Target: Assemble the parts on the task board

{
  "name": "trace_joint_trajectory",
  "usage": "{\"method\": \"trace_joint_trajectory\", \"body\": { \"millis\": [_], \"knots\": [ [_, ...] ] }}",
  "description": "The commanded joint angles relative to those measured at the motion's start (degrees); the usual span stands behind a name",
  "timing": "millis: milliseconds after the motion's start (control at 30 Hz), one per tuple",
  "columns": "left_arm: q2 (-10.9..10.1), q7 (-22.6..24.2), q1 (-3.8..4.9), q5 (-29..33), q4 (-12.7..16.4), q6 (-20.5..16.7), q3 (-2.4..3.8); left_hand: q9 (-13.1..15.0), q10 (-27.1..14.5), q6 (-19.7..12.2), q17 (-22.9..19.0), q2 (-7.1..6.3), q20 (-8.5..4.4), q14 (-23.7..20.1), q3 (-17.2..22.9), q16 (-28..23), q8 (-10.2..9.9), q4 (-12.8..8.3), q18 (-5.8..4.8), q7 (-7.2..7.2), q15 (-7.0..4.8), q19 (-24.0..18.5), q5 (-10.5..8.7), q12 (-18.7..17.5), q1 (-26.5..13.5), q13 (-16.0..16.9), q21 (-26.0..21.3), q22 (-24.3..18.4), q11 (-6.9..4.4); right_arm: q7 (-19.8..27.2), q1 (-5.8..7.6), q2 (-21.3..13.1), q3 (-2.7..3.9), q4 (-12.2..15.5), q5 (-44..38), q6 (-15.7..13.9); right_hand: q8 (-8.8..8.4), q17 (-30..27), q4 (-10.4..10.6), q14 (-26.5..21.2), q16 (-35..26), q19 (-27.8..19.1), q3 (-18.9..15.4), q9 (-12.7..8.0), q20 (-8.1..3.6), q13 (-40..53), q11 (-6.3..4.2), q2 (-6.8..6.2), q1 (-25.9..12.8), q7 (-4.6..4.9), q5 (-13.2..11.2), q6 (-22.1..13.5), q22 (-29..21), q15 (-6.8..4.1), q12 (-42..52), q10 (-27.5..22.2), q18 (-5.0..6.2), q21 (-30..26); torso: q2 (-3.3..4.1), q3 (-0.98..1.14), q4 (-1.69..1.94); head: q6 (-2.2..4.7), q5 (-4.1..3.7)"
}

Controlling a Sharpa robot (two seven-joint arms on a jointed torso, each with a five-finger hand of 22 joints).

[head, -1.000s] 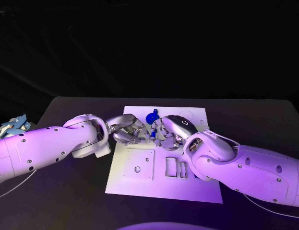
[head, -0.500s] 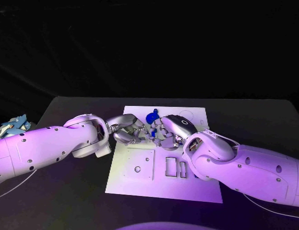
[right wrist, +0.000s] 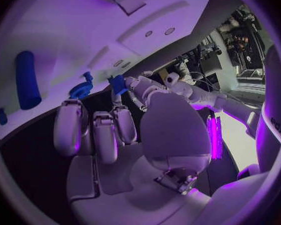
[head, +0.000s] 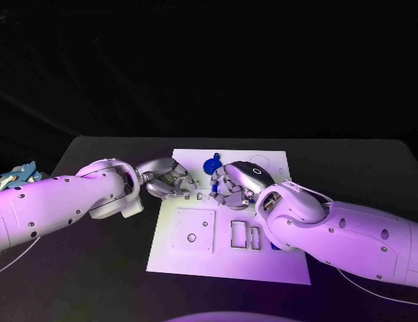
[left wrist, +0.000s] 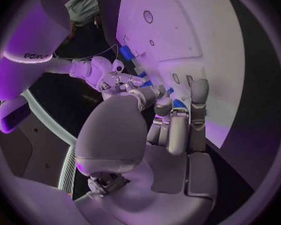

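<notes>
Right hand point(head: 233, 184) pinching a small blue part point(right wrist: 118, 84) over the white task board point(head: 230, 258). Left hand point(head: 165, 178) curled, grip hard to tell.

Violet light washes both arms and the task board point(head: 230, 228); the dark surface point(head: 363, 174) and backdrop stay dim. Wrist views bend straight edges, blackening past the circle's rim at the corners

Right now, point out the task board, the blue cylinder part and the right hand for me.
task board point(head: 226, 258): head view, bare near edge of the plate.
blue cylinder part point(right wrist: 27, 80): right wrist view, middle of its side.
right hand point(head: 237, 182): head view, back of the hand.
</notes>
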Motion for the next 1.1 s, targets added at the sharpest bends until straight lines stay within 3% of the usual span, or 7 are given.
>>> {"method": "trace_joint_trajectory", "body": {
  "millis": [33, 233, 333, 600, 733, 833, 1100],
  "knots": [
    [-0.4, 0.5, 0.14, 1.1, -0.7, -1.4, 0.15, 0.0, -0.2, 0.6, 4.9, -0.31, 0.21, 2.8, 0.4, 0.3, -0.2, 0.1, 0.00, 0.14, 0.18, 0.1, -0.08, -0.1, -0.3, -0.4, 0.1, -0.3, 0.42, -0.3, -0.05, 0.7, 0.02, -0.7, -0.9, 1.2, 0.27, 12.9, 0.1, 5.5, 0.4, 0.2, 0.2, 0.1, -0.18, 2.8, -0.15, 0.37, 0.1, -1.29, 0.0, 1.5, 2.0, -0.54, 0.2, 0.3, -0.42, 0.1, 0.07, -0.01, 0.06, 0.00, -0.15],
    [-1.2, 1.9, 0.61, 7.4, -0.9, -4.3, 0.30, 0.0, -1.1, 0.7, 4.8, -0.62, 0.27, 2.8, 0.5, 0.3, -0.2, 0.1, 0.16, 0.23, 0.24, -0.4, -0.09, -0.9, -0.5, -1.6, -0.3, -1.3, 0.50, -0.1, -0.24, 2.4, -0.07, -2.7, -0.9, 1.1, 0.27, 12.9, 0.1, 5.5, 0.4, 0.2, 0.2, 0.1, -0.18, 2.8, -0.15, 0.37, 0.1, -1.29, 0.0, 1.5, 2.0, -0.54, 0.2, 0.3, -0.42, 0.1, 0.09, -0.08, 0.10, 0.00, -0.12],
    [-1.3, 3.4, 0.81, 13.3, -0.7, -6.5, 0.34, 0.1, -3.0, 1.2, 4.2, -0.89, 0.40, 2.5, 0.7, 0.1, -0.2, 0.2, 0.52, 0.26, 0.35, -1.8, -0.15, -2.8, -0.9, -4.0, -1.3, -3.4, 0.57, 0.0, -0.39, 3.4, -0.17, -3.9, -0.9, 1.1, 0.29, 12.9, 0.1, 5.5, 0.4, 0.3, 0.2, 0.1, -0.19, 2.7, -0.16, 0.39, 0.2, -1.31, 0.0, 1.5, 2.1, -0.55, 0.1, 0.3, -0.43, 0.2, 0.04, -0.11, 0.12, -0.07, 0.02],
    [-1.5, 8.4, 1.06, 29.7, 1.0, -13.1, 0.38, 0.2, -3.5, 1.8, 3.8, -1.04, 0.46, 2.4, 0.7, -0.1, 0.0, 0.3, 0.77, 0.28, 0.38, -2.7, -0.24, -3.4, -1.4, -5.0, -2.0, -4.8, 0.59, -0.7, -0.72, 6.1, -0.63, -7.3, -1.6, 2.2, 0.30, 12.9, 0.1, 5.5, 0.4, 0.2, 0.2, 0.1, -0.20, 2.7, -0.17, 0.40, 0.2, -1.31, 0.0, 1.4, 2.0, -0.56, 0.1, 0.2, -0.42, 0.1, 0.11, -0.10, 0.07, -0.08, 0.13],
    [-1.7, 11.8, 1.25, 38.8, 2.1, -15.7, 0.38, 0.2, -6.5, 1.9, 2.8, -1.25, 0.60, 1.8, 1.1, -0.5, -0.2, 0.1, 0.85, 0.44, 0.52, -3.8, -0.19, -6.9, -1.6, -9.5, -2.9, -5.6, 0.74, -1.0, -0.84, 6.8, -0.76, -8.1, -1.9, 2.8, 0.30, 12.9, 0.1, 5.5, 0.4, 0.2, 0.2, 0.1, -0.20, 2.7, -0.17, 0.40, 0.2, -1.31, 0.0, 1.4, 2.0, -0.56, 0.1, 0.2, -0.42, 0.1, 0.08, 0.01, 0.02, -0.14, 0.20],
    [-1.8, 14.4, 1.55, 45.1, 2.6, -17.0, 0.38, 0.2, -12.3, 1.8, 0.1, -1.37, 0.84, 0.4, 1.8, -1.8, -0.3, -0.1, 0.83, 0.58, 0.74, -5.3, -0.19, -13.9, -1.8, -17.3, -4.3, -6.4, 0.94, -1.3, -0.89, 7.1, -0.82, -8.4, -2.2, 3.2, 0.31, 12.8, 0.1, 5.5, 0.4, 0.1, 0.2, 0.1, -0.21, 2.6, -0.18, 0.41, 0.3, -1.31, -0.1, 1.4, 1.9, -0.57, 0.0, 0.2, -0.38, -0.1, 0.03, 0.02, -0.02, -0.20, 0.29],
    [-2.0, 17.8, 2.21, 52.1, 3.4, -18.0, 0.39, 0.3, -12.5, 1.9, -1.3, -1.43, 1.02, -0.8, 1.7, -2.5, 0.0, -0.3, 0.86, 0.56, 0.83, -6.1, -0.24, -16.7, -2.4, -20.2, -5.9, -7.4, 0.94, -2.3, -0.94, 7.5, -0.90, -8.6, -3.2, 4.4, 0.31, 12.8, 0.1, 5.5, 0.4, 0.1, 0.2, 0.1, -0.21, 2.6, -0.18, 0.41, 0.3, -1.31, -0.1, 1.4, 1.9, -0.57, 0.0, 0.2, -0.38, -0.1, 0.01, 0.08, -0.01, -0.33, 0.47]
  ]
}}
